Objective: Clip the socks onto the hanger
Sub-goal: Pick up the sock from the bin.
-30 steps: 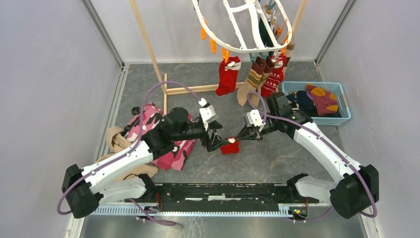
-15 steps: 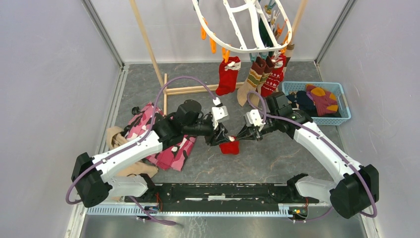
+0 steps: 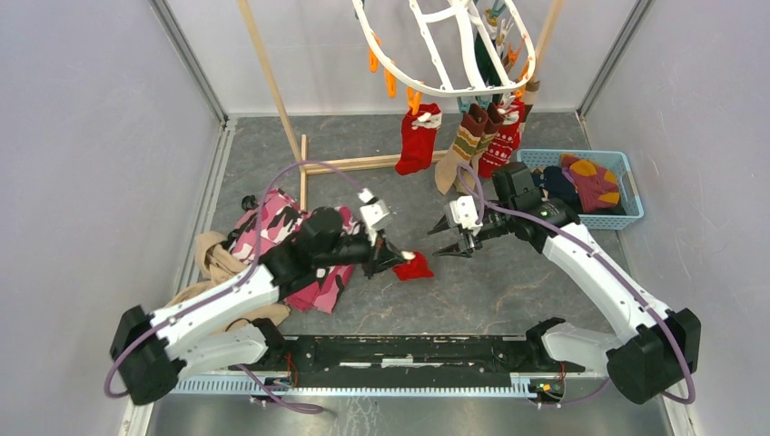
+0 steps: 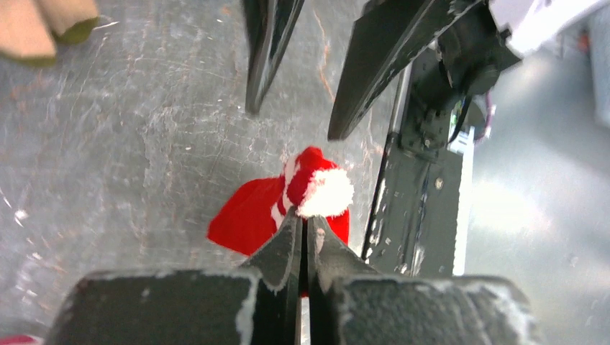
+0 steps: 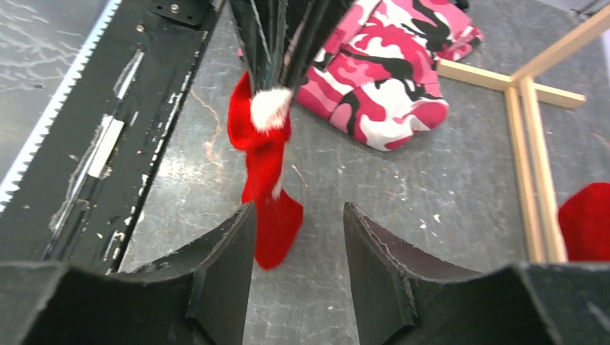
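A small red sock [image 3: 418,269] with a white pompom [image 4: 325,192] hangs from my left gripper [image 3: 398,258], which is shut on its cuff well above the floor. In the left wrist view the jaws are pressed together on the red fabric [image 4: 248,215]. My right gripper [image 3: 452,238] stands open a short way to the right, apart from the sock [image 5: 266,172]. The white hanger [image 3: 442,92] hangs at the top. Clipped under it are a red sock [image 3: 418,138], a tan-striped sock [image 3: 463,145] and a patterned red one [image 3: 501,141].
A pink camouflage cloth [image 3: 291,236] and a tan cloth [image 3: 213,259] lie under the left arm. A blue basket [image 3: 633,186] holding more socks [image 3: 590,182] sits at the right. The wooden rack's base [image 3: 354,163] crosses the floor behind the grippers.
The left gripper has shut on the red sock's cuff. The right gripper has let go and opened. The sock has shifted slightly left.
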